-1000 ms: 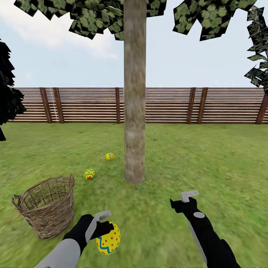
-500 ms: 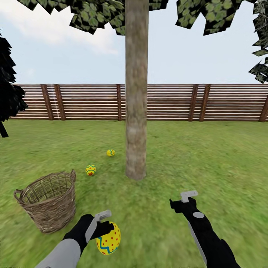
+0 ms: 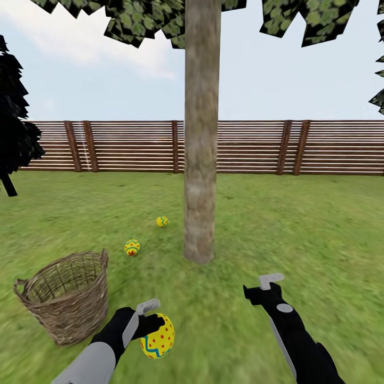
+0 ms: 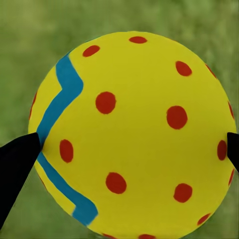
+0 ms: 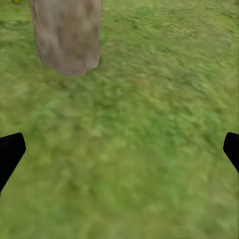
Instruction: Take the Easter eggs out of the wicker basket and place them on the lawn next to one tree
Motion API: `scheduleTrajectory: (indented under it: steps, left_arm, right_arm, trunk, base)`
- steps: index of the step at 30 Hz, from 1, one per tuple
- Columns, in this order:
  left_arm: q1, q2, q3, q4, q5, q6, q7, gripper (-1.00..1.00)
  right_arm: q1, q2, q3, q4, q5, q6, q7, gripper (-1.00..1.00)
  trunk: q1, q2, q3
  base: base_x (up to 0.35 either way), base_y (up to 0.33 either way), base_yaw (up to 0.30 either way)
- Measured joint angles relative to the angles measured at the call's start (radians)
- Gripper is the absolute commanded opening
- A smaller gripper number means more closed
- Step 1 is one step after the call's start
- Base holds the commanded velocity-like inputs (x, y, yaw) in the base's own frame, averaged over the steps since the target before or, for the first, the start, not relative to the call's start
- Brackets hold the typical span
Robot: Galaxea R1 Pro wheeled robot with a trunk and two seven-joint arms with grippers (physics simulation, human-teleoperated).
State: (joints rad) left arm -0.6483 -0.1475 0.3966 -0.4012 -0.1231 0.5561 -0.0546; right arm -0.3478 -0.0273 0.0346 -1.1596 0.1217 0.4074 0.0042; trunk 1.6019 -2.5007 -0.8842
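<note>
My left gripper [image 3: 154,330] is shut on a yellow Easter egg [image 3: 158,336] with red dots and a blue zigzag, held above the lawn [image 3: 298,234]; the same egg [image 4: 132,134] sits between the black fingertips in the left wrist view. Two more eggs lie on the grass left of the tree trunk [image 3: 201,160]: one [image 3: 132,247] nearer me, one [image 3: 162,221] farther back. The wicker basket [image 3: 66,301] stands at the lower left with no egg visible inside. My right gripper [image 3: 260,288] hangs open and empty above the grass, and the trunk's base [image 5: 67,37] lies ahead of it.
A brown slatted fence [image 3: 240,146] closes the far side of the garden. A dark cone-shaped tree [image 3: 13,128] stands at the left edge. Open grass stretches to the right of the trunk.
The view has shifted, so the tree, eggs and basket sit slightly differently in the picture. Both arms keep their pose, the left still holding the egg.
</note>
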Motion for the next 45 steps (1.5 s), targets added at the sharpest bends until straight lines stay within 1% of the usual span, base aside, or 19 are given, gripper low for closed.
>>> scheduleTrajectory:
  steps: [2, 4, 7, 15, 18, 21, 28, 37, 40, 45]
  left_arm:
    - [0.000, 0.000, 0.000, 0.000, 0.000, 0.000, 0.000, -1.00]
    - [0.000, 0.000, -0.002, 0.026, 0.000, -0.002, 0.000, -1.00]
    - [0.000, -0.003, -0.003, 0.036, -0.001, -0.005, 0.000, -1.00]
    - [0.000, -0.012, -0.002, 0.037, -0.003, -0.008, 0.001, -1.00]
    - [0.000, -0.013, -0.001, 0.037, -0.002, -0.011, 0.001, -1.00]
    - [0.000, -0.018, -0.003, 0.048, -0.004, -0.046, 0.006, -1.00]
    - [0.000, -0.019, -0.003, 0.050, -0.005, -0.050, 0.006, -1.00]
    - [0.000, -0.017, -0.002, 0.049, -0.003, -0.050, 0.005, -1.00]
    - [0.000, -0.017, -0.001, 0.049, -0.002, -0.051, 0.004, -1.00]
    - [0.000, -0.017, -0.002, 0.049, -0.003, -0.054, 0.006, -1.00]
  right_arm:
    - [0.000, 0.000, 0.000, 0.000, 0.000, 0.000, 0.000, 1.00]
    - [0.000, 0.001, 0.000, 0.000, 0.000, 0.000, 0.000, 1.00]
    - [0.000, 0.000, 0.000, 0.000, 0.000, 0.000, 0.000, 1.00]
    - [0.000, 0.001, 0.000, 0.000, 0.000, 0.001, 0.000, 1.00]
    - [0.000, 0.001, 0.000, 0.001, 0.000, 0.000, 0.000, 1.00]
    - [0.000, 0.001, 0.000, 0.000, 0.001, 0.001, 0.000, 1.00]
    - [0.000, -0.001, 0.000, 0.000, 0.000, 0.001, 0.000, 1.00]
    - [0.000, -0.003, 0.000, 0.007, -0.001, 0.000, 0.006, 1.00]
    - [0.000, -0.004, -0.001, 0.008, -0.009, -0.001, 0.006, 1.00]
    - [0.000, -0.004, -0.001, 0.005, -0.012, -0.003, 0.005, 1.00]
  trunk:
    - [0.000, 0.000, 0.000]
    - [0.000, 0.000, 0.000]
    - [0.000, 0.000, 0.000]
    - [0.000, 0.000, 0.000]
    - [0.001, 0.000, 0.000]
    - [0.001, 0.000, 0.000]
    - [0.001, 0.000, 0.000]
    - [0.001, 0.000, 0.000]
    - [0.000, 0.000, 0.000]
    - [0.000, 0.000, 0.000]
  base:
    - [0.331, 0.000, 0.063]
    - [0.332, 0.000, 0.063]
    - [0.331, -0.031, 0.063]
    - [0.262, -0.208, 0.042]
    - [0.036, -0.106, 0.001]
    - [0.003, -0.285, 0.000]
    - [0.000, -0.263, 0.000]
    - [0.000, -0.010, 0.000]
    - [0.164, 0.000, 0.000]
    - [0.053, 0.000, 0.000]
